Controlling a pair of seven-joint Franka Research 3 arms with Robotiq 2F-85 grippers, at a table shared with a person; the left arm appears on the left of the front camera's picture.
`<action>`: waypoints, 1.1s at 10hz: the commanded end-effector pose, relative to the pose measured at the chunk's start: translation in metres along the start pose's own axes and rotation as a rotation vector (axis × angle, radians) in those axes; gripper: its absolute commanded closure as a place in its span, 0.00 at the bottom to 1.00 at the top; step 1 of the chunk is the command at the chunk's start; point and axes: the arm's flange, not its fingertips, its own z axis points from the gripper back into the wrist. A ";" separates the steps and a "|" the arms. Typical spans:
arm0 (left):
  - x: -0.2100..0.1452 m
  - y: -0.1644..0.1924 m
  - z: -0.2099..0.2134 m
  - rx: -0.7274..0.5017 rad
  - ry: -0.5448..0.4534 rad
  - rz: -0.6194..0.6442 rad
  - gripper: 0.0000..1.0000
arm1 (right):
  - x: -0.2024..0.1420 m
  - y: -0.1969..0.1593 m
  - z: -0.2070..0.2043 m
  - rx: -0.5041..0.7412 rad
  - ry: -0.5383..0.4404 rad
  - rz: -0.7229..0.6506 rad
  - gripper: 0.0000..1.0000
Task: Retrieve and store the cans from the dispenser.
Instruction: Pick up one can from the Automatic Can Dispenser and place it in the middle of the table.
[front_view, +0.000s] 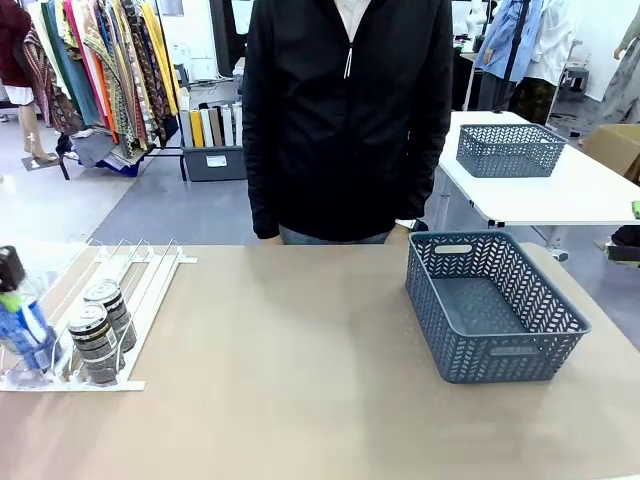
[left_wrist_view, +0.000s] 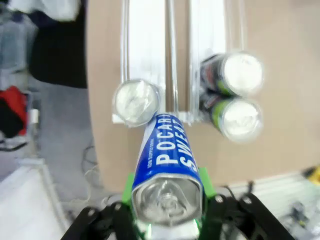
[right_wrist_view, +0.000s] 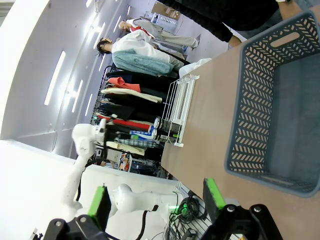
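Left gripper (left_wrist_view: 166, 197) is clamped on a blue can (left_wrist_view: 167, 150), tilted at the dispenser's (left_wrist_view: 145, 50) front end (a silver-topped can (left_wrist_view: 136, 101) just beside). Two dark cans (left_wrist_view: 240, 74) fill the next lane. Right gripper (right_wrist_view: 156, 202) stands apart near the basket (right_wrist_view: 260, 100) on the bench (right_wrist_view: 210, 135).

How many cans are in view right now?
4. One blue can is gripped in the left hand; a silver-topped can stands at a dispenser lane's front; two dark cans queue in another lane. More may be hidden.

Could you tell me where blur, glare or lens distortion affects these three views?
Left wrist view: silver tops of the dark cans glare white and blur; the blue can reads sharper. Right wrist view: rolled sideways, ceiling lights bloom white. Front view: mostly sharp, but glare and blur affect the left edge, where the gripper and blue can are.
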 end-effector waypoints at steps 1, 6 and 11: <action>-0.015 -0.003 0.069 0.028 -0.068 -0.058 1.00 | 0.002 0.003 -0.001 0.013 -0.012 0.005 0.00; -0.048 -0.008 0.128 0.025 -0.186 -0.071 1.00 | 0.002 0.003 -0.001 0.013 -0.012 0.005 0.00; -0.048 -0.006 0.124 0.017 -0.183 -0.069 1.00 | 0.002 0.003 -0.001 0.013 -0.012 0.005 0.00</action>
